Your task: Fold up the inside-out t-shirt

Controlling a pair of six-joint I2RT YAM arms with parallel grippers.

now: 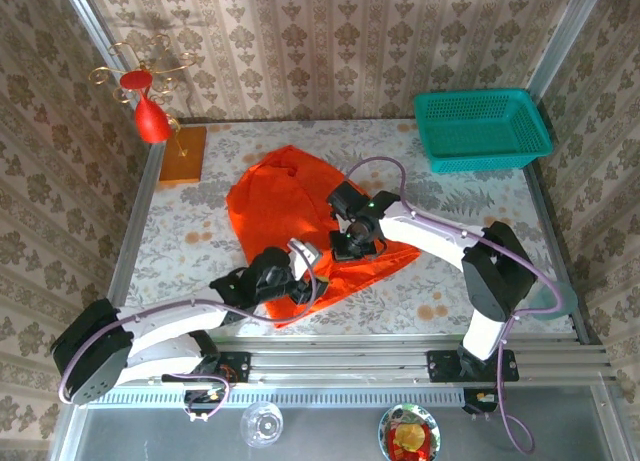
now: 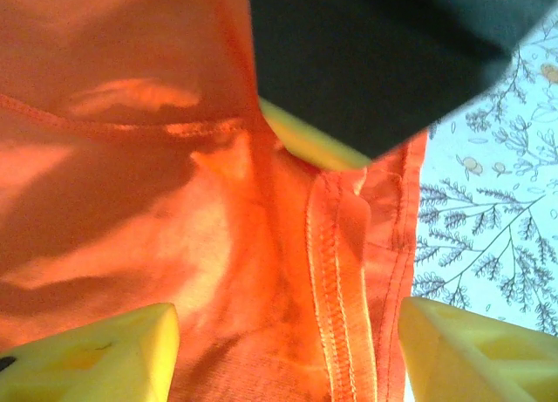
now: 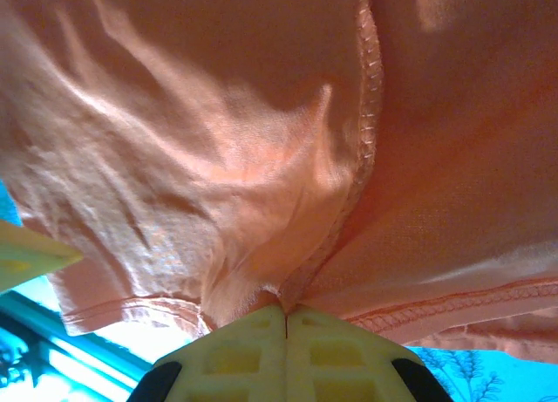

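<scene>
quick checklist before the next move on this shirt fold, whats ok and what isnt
1. right gripper pinching the t-shirt: ok, jaws shut on a bunched fold.
2. left gripper holding cloth: not ok, jaws open, a stitched seam lies between them ungripped.
3. t-shirt lying flat: not ok, it is mostly spread out but bunched up at the grippers.
4. Clearance between the two grippers: cannot tell; they sit close together in the top view.
5. basket and ornament apart from the t-shirt: ok.
</scene>
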